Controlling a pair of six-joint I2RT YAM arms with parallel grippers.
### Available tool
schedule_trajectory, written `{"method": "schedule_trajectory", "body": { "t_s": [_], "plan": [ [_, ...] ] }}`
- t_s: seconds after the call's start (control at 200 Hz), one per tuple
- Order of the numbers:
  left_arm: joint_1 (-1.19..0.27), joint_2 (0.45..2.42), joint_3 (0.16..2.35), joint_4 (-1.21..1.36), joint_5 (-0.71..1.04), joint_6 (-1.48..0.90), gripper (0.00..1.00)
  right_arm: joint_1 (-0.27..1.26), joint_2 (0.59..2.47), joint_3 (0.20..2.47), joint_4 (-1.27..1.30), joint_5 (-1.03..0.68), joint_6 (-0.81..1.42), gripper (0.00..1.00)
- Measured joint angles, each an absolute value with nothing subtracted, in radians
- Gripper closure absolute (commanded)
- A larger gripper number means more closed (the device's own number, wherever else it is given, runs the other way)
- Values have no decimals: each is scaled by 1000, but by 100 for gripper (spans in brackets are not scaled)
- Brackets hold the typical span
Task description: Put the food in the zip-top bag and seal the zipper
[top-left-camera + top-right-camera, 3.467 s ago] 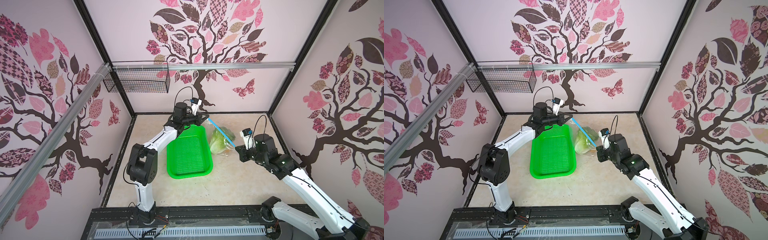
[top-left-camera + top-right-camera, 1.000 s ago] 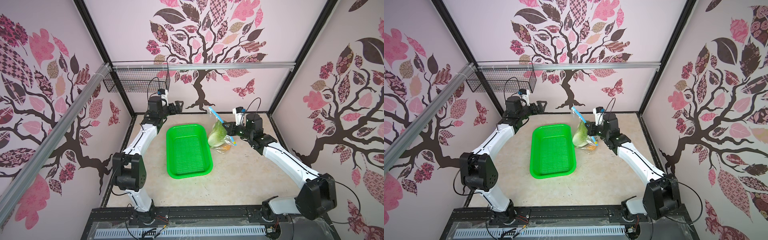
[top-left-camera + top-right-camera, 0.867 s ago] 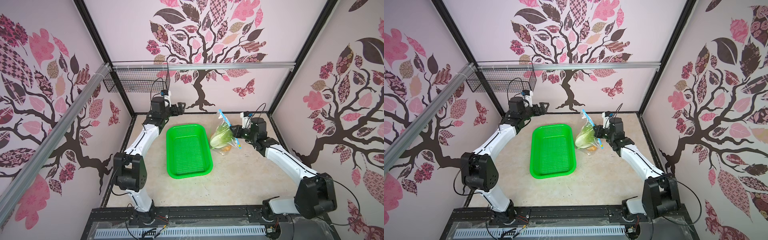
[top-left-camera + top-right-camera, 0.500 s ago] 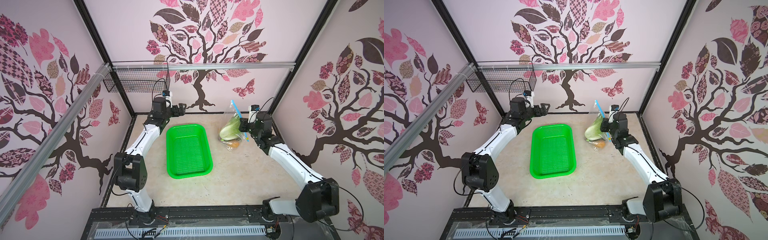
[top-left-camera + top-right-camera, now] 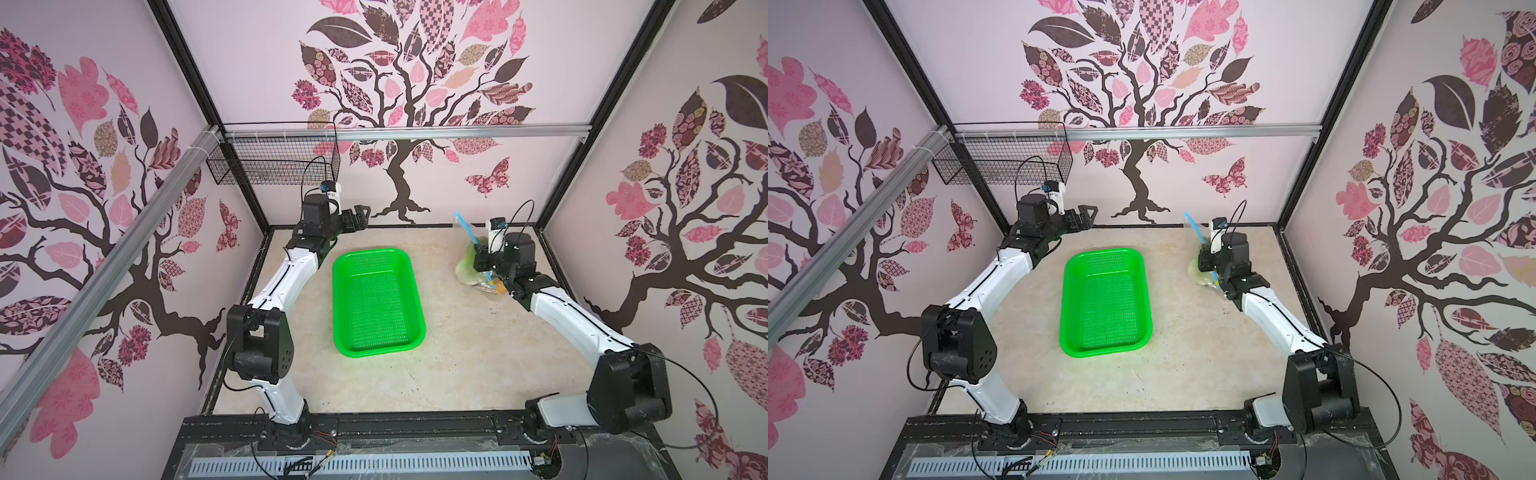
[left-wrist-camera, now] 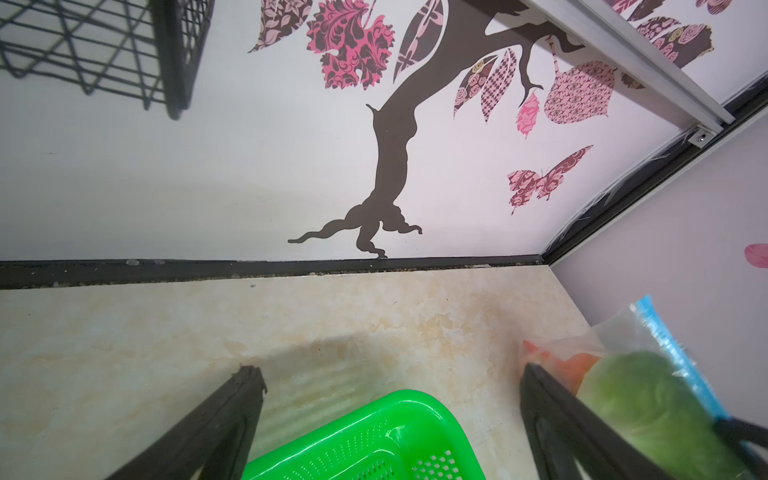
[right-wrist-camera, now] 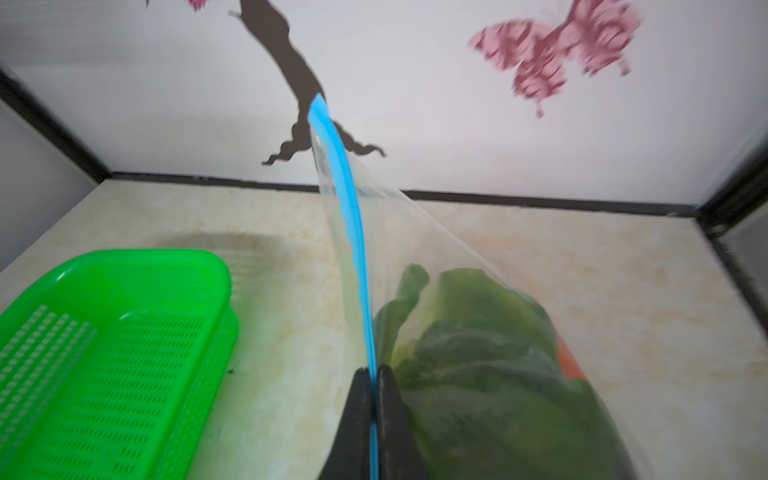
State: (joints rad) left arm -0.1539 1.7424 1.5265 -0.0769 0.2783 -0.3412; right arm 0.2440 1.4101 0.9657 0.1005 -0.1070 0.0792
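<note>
Zip-top bag: right of the green basket in both top views, level with its far end and well apart from it; clear and crinkled, hung from its mouth edge with the load sagging low.
Bag's underside: close to the table; contact or gap cannot be told.
Zipper: light blue strip, rising steeply out of the right gripper and curving toward the back wall, free end uppermost; seen as one thin line in the right wrist view.
Food in bag: green leafy cabbage filling most of the pouch, an orange piece tucked at its far side; other pieces too hidden to name.
Right gripper: fingers pressed together on the zipper, strip pinched between the two black tips; on the bag's side facing away from the green basket in a top view.
Left gripper: jaws spread wide, nothing between them; raised beyond the green basket's far left corner, close to the back wall.
Green basket, inside: bare mesh floor, no food visible in it.
Black wire basket: mounted on the wall, up and beyond the green basket's far left corner.
</note>
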Motion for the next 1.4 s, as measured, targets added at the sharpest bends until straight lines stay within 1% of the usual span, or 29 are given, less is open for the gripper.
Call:
{"method": "schedule_trajectory", "body": {
  "t_s": [0.19,0.33,0.395,0.465,0.535,0.635,0.665,0.695,0.76,0.855,0.96,1.065,1.19,1.245,1.4],
  "plan": [
    [-128,1742,1526,-44,300,-403,2,372,1458,877,122,-222,136,100],
    [-109,1742,1526,-30,304,-454,1,383,1479,856,135,-305,190,100],
    [-101,1742,1526,-26,303,-474,2,381,1482,841,147,-329,214,85],
    [-86,1741,1518,-14,304,-506,2,381,1482,822,151,-355,236,76],
    [-57,1726,1476,22,310,-558,2,382,1482,809,138,-374,252,62],
    [14,1672,1351,94,316,-651,2,379,1479,806,106,-398,267,51],
    [36,1654,1310,113,316,-672,2,378,1474,807,100,-403,274,44],
    [60,1635,1268,130,311,-688,2,377,1466,807,97,-405,281,40],
    [99,1596,1198,133,285,-701,2,378,1435,806,95,-400,296,34],
    [107,1530,1120,102,231,-674,2,377,1356,805,113,-330,326,23],
    [94,1440,1036,75,167,-627,1,365,1273,802,165,-186,345,14],
    [90,1366,959,62,87,-574,2,298,1231,791,210,-70,375,12],
    [88,1314,879,52,-39,-512,1,134,1227,747,268,34,426,10],
    [83,1304,853,46,-106,-479,1,78,1227,701,308,116,427,10],
    [61,1287,781,70,-263,-389,2,47,1235,564,410,342,376,10]
  ]
}}
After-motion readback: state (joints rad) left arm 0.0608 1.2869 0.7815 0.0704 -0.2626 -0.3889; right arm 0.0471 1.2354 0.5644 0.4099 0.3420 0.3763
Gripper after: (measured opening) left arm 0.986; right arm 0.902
